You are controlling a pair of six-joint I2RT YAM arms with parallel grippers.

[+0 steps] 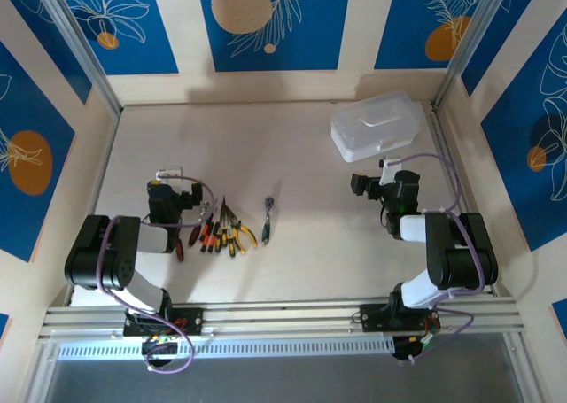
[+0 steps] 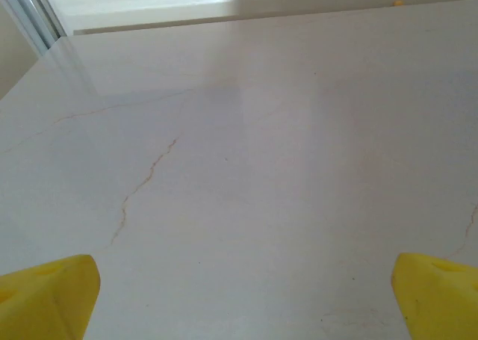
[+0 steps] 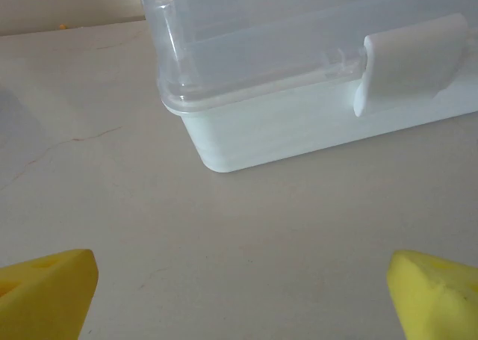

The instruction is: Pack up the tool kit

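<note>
Nearest, the wrist views show yellow fingers (image 2: 45, 295) spread wide with nothing between them. The left gripper (image 2: 239, 303) is over bare tabletop (image 2: 246, 168), and the right gripper (image 3: 239, 303) faces the case (image 3: 284, 93) close ahead. Seen from there, the case's clear lid is shut on a white base, with a white latch (image 3: 411, 60) across the seam. The top view adds the tools (image 1: 221, 230), with red, orange and yellow handles, bunched toward the near left beside the left gripper. The ratchet (image 1: 268, 219) lies just right of them. The case sits by the far right corner, with a handle moulded into its lid.
</note>
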